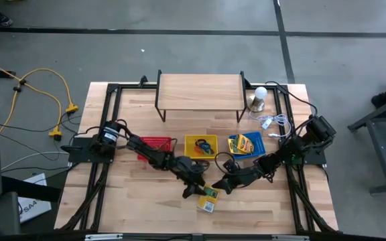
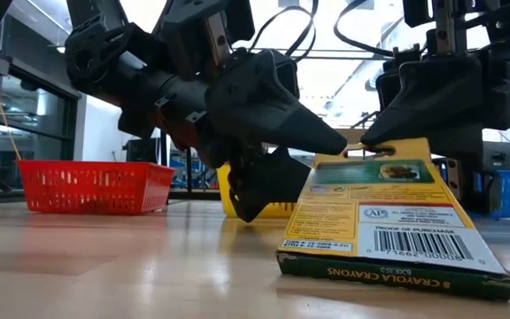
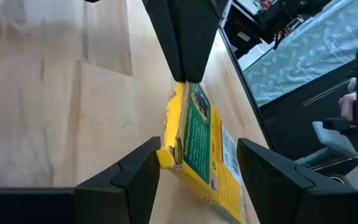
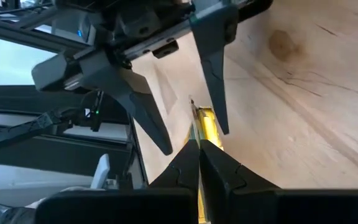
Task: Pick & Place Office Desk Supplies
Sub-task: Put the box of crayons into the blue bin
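We see the crayon box (image 2: 395, 226) tilted up on the wooden table (image 1: 133, 194) near its front edge, lower end on the wood and top edge pinched by the right gripper (image 4: 199, 148), whose fingers are closed tight on it. The left gripper (image 3: 197, 163) sits right at the same box with its fingers part open either side of the box's end, holding nothing. Behind them we note a red basket (image 1: 157, 142), a yellow bin (image 1: 200, 144) and a blue bin (image 1: 246, 144) in a row.

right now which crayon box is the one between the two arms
The crayon box tilted up on the bare table near the front edge, with both grippers at it. The other crayon box sits inside the blue tray, farther back.
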You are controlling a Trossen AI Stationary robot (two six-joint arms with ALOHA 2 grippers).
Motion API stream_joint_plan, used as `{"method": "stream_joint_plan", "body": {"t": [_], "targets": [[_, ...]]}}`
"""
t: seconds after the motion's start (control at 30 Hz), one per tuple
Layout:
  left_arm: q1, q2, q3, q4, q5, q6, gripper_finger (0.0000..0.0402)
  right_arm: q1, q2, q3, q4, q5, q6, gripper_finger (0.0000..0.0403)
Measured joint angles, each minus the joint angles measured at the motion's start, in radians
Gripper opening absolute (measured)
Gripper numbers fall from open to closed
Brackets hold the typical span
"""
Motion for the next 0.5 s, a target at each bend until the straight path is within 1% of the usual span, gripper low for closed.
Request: {"method": "stream_joint_plan", "body": {"t": [0.1, 0.37, 0.5], "targets": [[-0.003, 0.0, 0.0, 0.003, -0.002, 0.001, 0.0207, 0.0, 0.0, 0.0, 0.001, 0.0, 0.0, 0.0003], [-0.007, 0.0, 0.0, 0.028, -0.084, 0.003, 0.0206, 0.0, 0.0, 0.0, 0.026, 0.0, -0.015, 0.0003], [-0.006, 0.0, 0.0, 0.027, -0.085, 0.004, 0.0189, 0.0, 0.0, 0.0, 0.03, 0.0, -0.018, 0.0003]]}}
